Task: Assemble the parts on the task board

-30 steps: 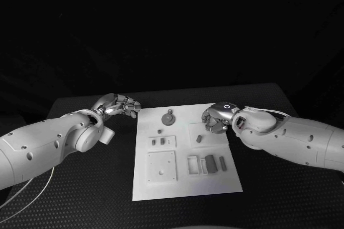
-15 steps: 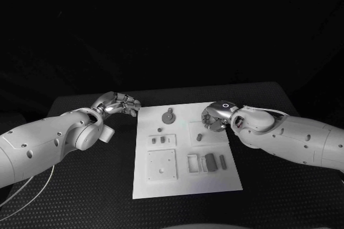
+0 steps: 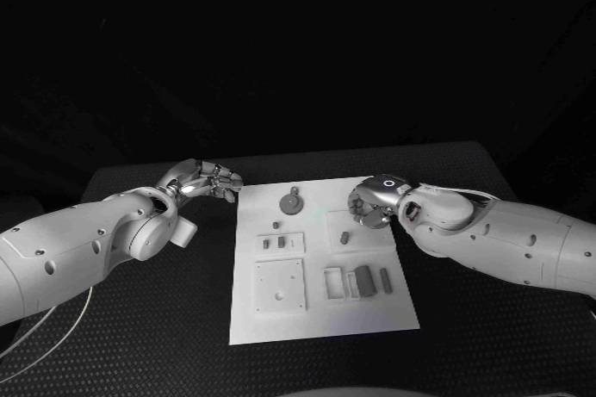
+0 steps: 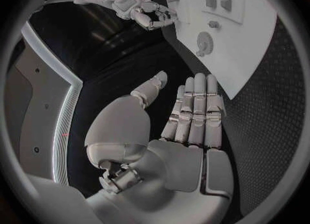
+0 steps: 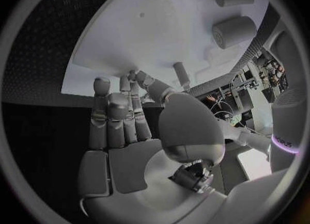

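The white task board [image 3: 317, 315] lies in the middle of the black table. On it are a round grey part [image 3: 291, 204], a small peg [image 3: 344, 238], a square plate [image 3: 281, 287] and dark blocks [image 3: 363, 282]. My left hand [image 3: 205, 180] hovers just off the board's far left corner, fingers straight and side by side [image 4: 194, 110], holding nothing. My right hand [image 3: 373, 203] hangs over the board's far right edge, above the peg. Its fingers [image 5: 119, 110] reach toward the board with the thumb near their tips. I see nothing held in it.
Black textured table [image 3: 149, 328] surrounds the board on all sides. A pale cable [image 3: 50, 332] loops over the table at the near left. My right hand [image 4: 145, 12] also appears beside the board's edge in the left wrist view.
My right hand has stayed where it was. The left hand and the parts on the board have stayed put.
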Action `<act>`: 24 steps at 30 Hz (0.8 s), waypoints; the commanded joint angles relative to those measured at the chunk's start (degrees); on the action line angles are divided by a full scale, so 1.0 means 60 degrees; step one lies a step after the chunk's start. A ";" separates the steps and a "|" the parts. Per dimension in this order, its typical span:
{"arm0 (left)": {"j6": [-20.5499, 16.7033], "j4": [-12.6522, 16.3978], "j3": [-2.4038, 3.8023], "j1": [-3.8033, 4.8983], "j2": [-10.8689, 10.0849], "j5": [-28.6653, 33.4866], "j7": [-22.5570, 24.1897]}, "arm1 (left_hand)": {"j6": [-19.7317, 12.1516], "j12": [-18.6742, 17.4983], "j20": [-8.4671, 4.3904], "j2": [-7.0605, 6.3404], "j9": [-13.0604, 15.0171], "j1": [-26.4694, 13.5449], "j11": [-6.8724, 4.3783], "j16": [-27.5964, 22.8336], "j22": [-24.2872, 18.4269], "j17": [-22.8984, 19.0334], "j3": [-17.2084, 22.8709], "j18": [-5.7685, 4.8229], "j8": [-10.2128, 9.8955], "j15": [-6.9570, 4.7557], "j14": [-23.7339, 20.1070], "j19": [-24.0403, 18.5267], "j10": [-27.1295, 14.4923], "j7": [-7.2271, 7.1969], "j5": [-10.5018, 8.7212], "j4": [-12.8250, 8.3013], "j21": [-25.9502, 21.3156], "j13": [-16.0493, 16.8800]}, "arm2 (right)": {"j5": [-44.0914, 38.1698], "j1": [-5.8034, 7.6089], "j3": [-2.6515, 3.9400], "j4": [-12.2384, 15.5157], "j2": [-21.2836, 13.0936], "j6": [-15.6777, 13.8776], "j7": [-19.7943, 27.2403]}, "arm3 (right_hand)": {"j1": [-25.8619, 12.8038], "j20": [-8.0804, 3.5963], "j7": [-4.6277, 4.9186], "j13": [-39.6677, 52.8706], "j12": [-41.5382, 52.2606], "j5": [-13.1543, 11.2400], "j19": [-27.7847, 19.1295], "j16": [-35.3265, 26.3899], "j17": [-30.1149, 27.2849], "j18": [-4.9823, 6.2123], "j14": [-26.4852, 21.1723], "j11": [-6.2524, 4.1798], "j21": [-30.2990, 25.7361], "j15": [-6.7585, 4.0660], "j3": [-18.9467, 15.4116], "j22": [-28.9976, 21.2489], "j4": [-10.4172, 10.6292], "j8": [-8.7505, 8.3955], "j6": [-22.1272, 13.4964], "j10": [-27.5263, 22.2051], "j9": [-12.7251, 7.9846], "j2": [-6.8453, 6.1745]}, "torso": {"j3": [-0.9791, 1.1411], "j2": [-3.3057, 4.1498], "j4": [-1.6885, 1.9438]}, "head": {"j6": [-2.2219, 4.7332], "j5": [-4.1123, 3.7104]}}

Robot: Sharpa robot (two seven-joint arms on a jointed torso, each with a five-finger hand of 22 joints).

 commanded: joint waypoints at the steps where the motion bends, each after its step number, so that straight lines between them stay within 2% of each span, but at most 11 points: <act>1: 0.0142 0.0005 0.0008 0.0008 -0.0001 0.0072 0.0016 | -0.0115 -0.0011 0.0047 -0.0003 0.0014 -0.0107 -0.0007 -0.0053 -0.0023 0.0026 -0.0058 0.0062 -0.0049 0.0033 0.0001 0.0001 -0.0096 0.0006 -0.0004 0.0017 0.0029 -0.0014 | -0.0180 -0.0109 -0.0083 -0.0135 -0.0060 0.0615 -0.0435 | -0.0135 0.0043 0.0096 -0.0041 -0.0095 0.0022 0.0009 -0.0062 -0.0025 0.0286 -0.0094 0.0156 -0.0079 0.0026 -0.0079 0.0143 0.0000 -0.0083 -0.0133 -0.0045 -0.0044 -0.0265 | 0.0002 0.0004 0.0003 | -0.0009 -0.0006; 5: 0.0131 -0.0012 0.0008 0.0008 -0.0011 0.0072 0.0011 | -0.0140 -0.0012 0.0051 -0.0005 0.0015 -0.0105 0.0001 -0.0076 -0.0038 0.0050 -0.0063 0.0061 -0.0055 0.0037 -0.0003 -0.0009 -0.0119 0.0014 -0.0004 0.0014 0.0028 -0.0019 | -0.0152 -0.0109 -0.0083 -0.0130 -0.0069 0.0644 -0.0450 | -0.0143 0.0064 0.0173 -0.0095 -0.0239 0.0028 0.0003 -0.0114 -0.0040 0.0286 -0.0123 0.0231 -0.0148 0.0095 -0.0049 0.0121 0.0005 -0.0196 -0.0305 -0.0179 -0.0112 -0.0565 | -0.0002 0.0006 0.0001 | -0.0013 -0.0013; 10: 0.0121 -0.0027 0.0008 0.0008 -0.0017 0.0072 0.0004 | -0.0170 -0.0010 0.0054 -0.0006 0.0015 -0.0102 0.0009 -0.0101 -0.0053 0.0078 -0.0067 0.0061 -0.0064 0.0041 -0.0005 -0.0015 -0.0142 0.0025 -0.0004 0.0012 0.0031 -0.0023 | -0.0152 -0.0109 -0.0083 -0.0121 -0.0082 0.0667 -0.0428 | -0.0048 0.0068 0.0242 -0.0138 -0.0351 0.0025 0.0002 -0.0122 -0.0033 0.0286 -0.0135 0.0290 -0.0190 0.0153 -0.0012 0.0121 -0.0011 -0.0284 -0.0457 -0.0285 -0.0163 -0.0751 | -0.0004 0.0005 0.0005 | -0.0026 -0.0025; 16: 0.0124 -0.0043 0.0008 0.0008 -0.0030 0.0072 -0.0002 | -0.0184 -0.0009 0.0055 -0.0002 0.0017 -0.0098 0.0013 -0.0113 -0.0061 0.0095 -0.0067 0.0062 -0.0067 0.0041 -0.0003 -0.0016 -0.0153 0.0031 -0.0004 0.0012 0.0033 -0.0025 | -0.0152 -0.0109 -0.0084 -0.0115 -0.0105 0.0715 -0.0411 | 0.0060 0.0071 0.0258 -0.0150 -0.0388 0.0025 -0.0004 -0.0125 -0.0026 0.0286 -0.0149 0.0305 -0.0216 0.0168 0.0015 0.0127 -0.0025 -0.0298 -0.0488 -0.0292 -0.0177 -0.0797 | -0.0002 0.0003 0.0008 | -0.0030 -0.0022; 24: 0.0126 -0.0066 0.0008 0.0008 -0.0038 0.0072 -0.0005 | -0.0196 -0.0008 0.0056 0.0001 0.0019 -0.0094 0.0017 -0.0126 -0.0069 0.0114 -0.0068 0.0063 -0.0068 0.0042 0.0002 -0.0016 -0.0164 0.0036 -0.0004 0.0012 0.0035 -0.0027 | -0.0153 -0.0117 -0.0085 -0.0087 -0.0114 0.0703 -0.0364 | 0.0261 0.0073 0.0232 -0.0141 -0.0396 0.0021 0.0005 -0.0109 -0.0006 0.0286 -0.0146 0.0291 -0.0230 0.0157 0.0050 0.0152 -0.0031 -0.0253 -0.0426 -0.0217 -0.0169 -0.0656 | 0.0004 0.0004 -0.0002 | -0.0028 -0.0025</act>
